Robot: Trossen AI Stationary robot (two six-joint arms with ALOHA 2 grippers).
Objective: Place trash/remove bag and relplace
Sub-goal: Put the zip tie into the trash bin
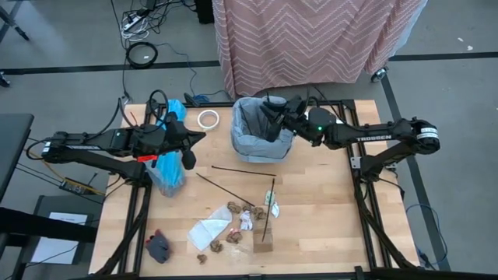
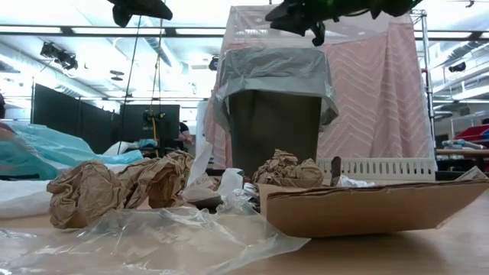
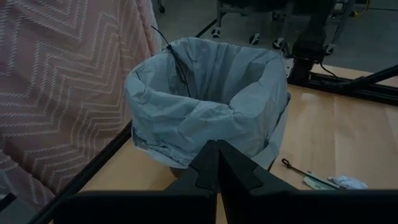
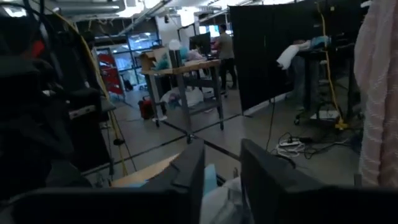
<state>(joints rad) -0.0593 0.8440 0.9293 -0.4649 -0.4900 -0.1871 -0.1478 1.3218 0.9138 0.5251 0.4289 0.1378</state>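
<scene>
Trash (image 1: 243, 220) is lying scattered across the near half of the table (image 1: 327, 225). Farther back, left gripper (image 1: 190, 142) is hovering pinched shut and empty, while right gripper (image 1: 272, 106), slightly parted and empty, is hanging over the grey bag (image 1: 257, 132) lining the bin.

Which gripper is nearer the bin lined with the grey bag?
Right. The right gripper hovers over the bag at its rim; the left gripper is off to the side, apart.

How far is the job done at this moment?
Done: only the grey bag lines the bin, and a stick leans inside. In hand: nothing; the right gripper, open, hovers over the bin, and the left gripper is shut and empty. Left: paper wads, cardboard and sticks; the blue bag waits.
</scene>
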